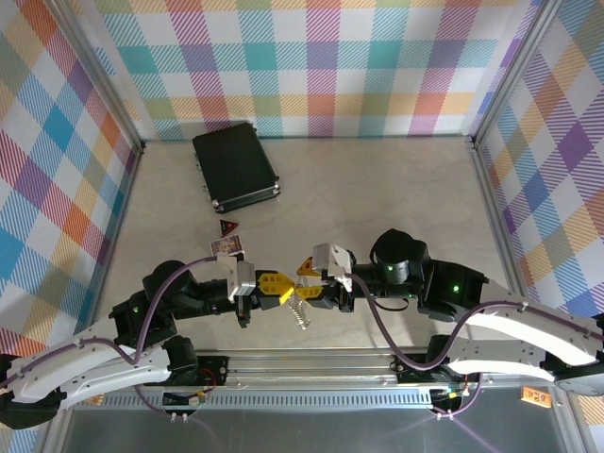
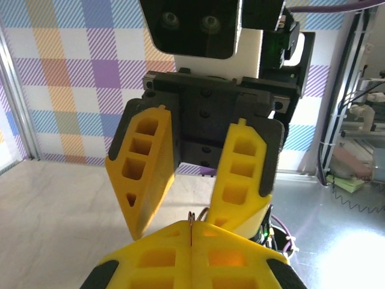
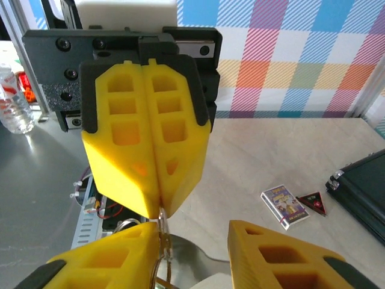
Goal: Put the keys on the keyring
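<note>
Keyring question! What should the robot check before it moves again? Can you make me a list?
1. Left gripper pinches the keyring with shut fingers: ok.
2. Right gripper is open, ready to close on something: ok.
3. Where the key is: cannot tell.
4. Key already on the keyring: cannot tell.
5. Right gripper touching the keyring: cannot tell; one finger is right beside it.
6. Black case and small card box lie apart from both grippers: ok.
</note>
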Tool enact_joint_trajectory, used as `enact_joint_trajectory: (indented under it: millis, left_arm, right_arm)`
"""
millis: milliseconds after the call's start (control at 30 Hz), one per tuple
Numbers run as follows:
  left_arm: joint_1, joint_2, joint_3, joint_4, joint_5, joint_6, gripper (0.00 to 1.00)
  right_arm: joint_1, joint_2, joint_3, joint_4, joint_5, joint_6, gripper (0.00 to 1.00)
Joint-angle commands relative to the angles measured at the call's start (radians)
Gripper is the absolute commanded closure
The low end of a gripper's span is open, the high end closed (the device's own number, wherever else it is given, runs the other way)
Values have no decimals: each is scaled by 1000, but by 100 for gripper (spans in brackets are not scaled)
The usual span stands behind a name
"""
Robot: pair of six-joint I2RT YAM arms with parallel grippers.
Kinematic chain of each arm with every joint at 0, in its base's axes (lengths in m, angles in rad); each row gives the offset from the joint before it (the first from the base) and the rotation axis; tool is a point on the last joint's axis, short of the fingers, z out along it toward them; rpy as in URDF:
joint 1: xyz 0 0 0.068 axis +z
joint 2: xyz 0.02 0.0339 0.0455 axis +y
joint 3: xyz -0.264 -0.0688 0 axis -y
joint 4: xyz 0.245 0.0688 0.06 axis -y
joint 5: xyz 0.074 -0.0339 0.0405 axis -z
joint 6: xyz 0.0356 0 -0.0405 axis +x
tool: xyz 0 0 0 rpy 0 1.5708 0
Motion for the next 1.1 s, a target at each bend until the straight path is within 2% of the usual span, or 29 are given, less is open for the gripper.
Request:
enact_joint_trajectory:
  millis: [0, 200, 367, 467, 600, 700, 767, 1067]
  left_arm:
    - [-7, -11, -12, 121, 56, -30, 100]
    - [-7, -18, -30, 160, 70, -46, 100]
    - [-7, -20, -29, 147, 66, -42, 100]
    - [-7, -30, -16, 92, 38, -22, 100]
    - [-7, -32, 37, -66, -49, 30, 100]
    - [-7, -9, 88, -195, -88, 66, 83]
    - [-7, 2, 109, -243, -98, 78, 75]
    - [-6, 34, 115, -279, -93, 85, 73]
  right_arm:
    - [7, -31, -24, 94, 13, 35, 69]
    - [7, -36, -28, 100, 14, 42, 78]
    - [8, -37, -23, 95, 37, 35, 100]
    - [7, -36, -13, 78, 55, 22, 100]
    - [7, -29, 14, 25, 88, -19, 100]
    - [7, -11, 55, -42, 107, -56, 100]
    - [7, 6, 85, -90, 114, -77, 100]
    - [13, 89, 171, -218, 108, -120, 100]
